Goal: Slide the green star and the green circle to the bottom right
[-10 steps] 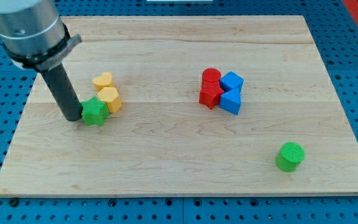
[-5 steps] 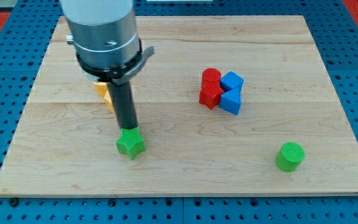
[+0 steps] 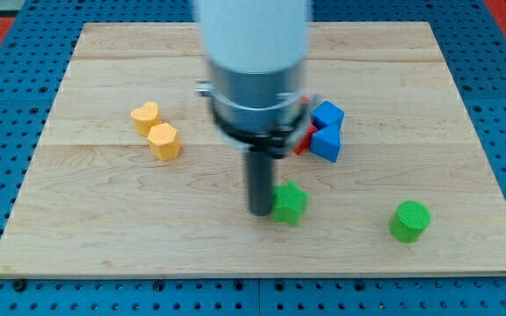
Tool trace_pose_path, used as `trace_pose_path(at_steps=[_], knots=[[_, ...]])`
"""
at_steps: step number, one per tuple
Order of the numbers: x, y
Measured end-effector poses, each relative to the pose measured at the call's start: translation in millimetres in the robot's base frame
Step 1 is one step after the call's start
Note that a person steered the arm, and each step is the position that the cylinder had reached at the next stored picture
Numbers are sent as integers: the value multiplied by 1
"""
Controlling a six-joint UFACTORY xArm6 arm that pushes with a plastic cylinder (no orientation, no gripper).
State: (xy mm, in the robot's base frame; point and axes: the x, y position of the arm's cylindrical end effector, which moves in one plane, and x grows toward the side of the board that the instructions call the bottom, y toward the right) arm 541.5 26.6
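My tip (image 3: 261,211) touches the green star's (image 3: 289,203) left side.

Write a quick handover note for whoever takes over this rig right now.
My tip sits against the view's left side of the green star, low on the board, about mid-width.
The green circle already lies near the bottom right.
Done: nothing finished; the star is only partway.
Left: push the star on toward the view's right to join the circle; nudge the circle closer to the corner if needed.
Yellow blocks and the blue blocks lie clear of the path.
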Motion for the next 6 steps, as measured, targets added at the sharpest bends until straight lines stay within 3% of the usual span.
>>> trace_pose_path(at_steps=[2,4,6], knots=[[-1,21],[-1,128],[-24,140]])
